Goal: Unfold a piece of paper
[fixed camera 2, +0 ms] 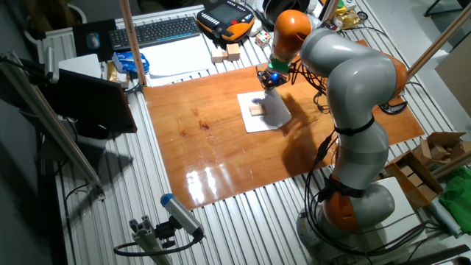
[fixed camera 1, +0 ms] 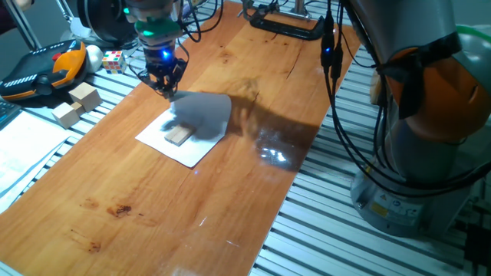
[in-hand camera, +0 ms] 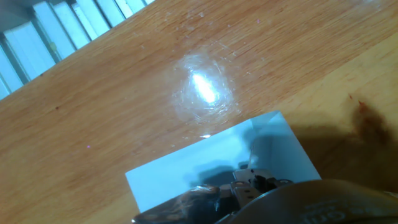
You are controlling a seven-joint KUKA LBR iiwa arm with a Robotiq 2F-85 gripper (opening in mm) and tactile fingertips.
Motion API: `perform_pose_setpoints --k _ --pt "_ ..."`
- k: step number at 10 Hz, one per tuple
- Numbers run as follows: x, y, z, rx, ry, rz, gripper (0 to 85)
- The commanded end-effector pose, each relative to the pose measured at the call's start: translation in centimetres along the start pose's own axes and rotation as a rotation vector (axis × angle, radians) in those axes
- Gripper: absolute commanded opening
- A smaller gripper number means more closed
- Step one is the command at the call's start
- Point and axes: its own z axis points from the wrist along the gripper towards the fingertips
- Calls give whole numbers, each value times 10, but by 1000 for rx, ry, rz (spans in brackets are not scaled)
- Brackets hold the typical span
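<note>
The piece of paper point(fixed camera 1: 165, 147) lies on the wooden table point(fixed camera 1: 153, 207), white, with its upper flap point(fixed camera 1: 203, 115) raised and curved over the lower half. A small wooden block point(fixed camera 1: 178, 136) rests on the lower half. My gripper point(fixed camera 1: 166, 90) hangs over the paper's far left corner, shut on the raised flap's edge. In the other fixed view the gripper point(fixed camera 2: 266, 81) stands above the paper point(fixed camera 2: 254, 124) and the block point(fixed camera 2: 255, 110). In the hand view the paper point(in-hand camera: 186, 168) lies below my fingertips point(in-hand camera: 249, 180), which are close together.
Left of the table, loose wooden blocks point(fixed camera 1: 77, 103), a Rubik's cube point(fixed camera 1: 113, 60), an orange-black teach pendant point(fixed camera 1: 46, 69) and printed sheets point(fixed camera 1: 23, 149). A black clamp point(fixed camera 1: 284, 27) sits at the table's far edge. The arm's base point(fixed camera 1: 414, 153) stands at the right.
</note>
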Motion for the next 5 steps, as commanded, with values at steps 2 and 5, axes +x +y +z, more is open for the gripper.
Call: perform_pose_setpoints --k 2,5 --pt "0 -3 1 7 -10 -19 240" --pt "-1 -6 2 40 -46 -70 380"
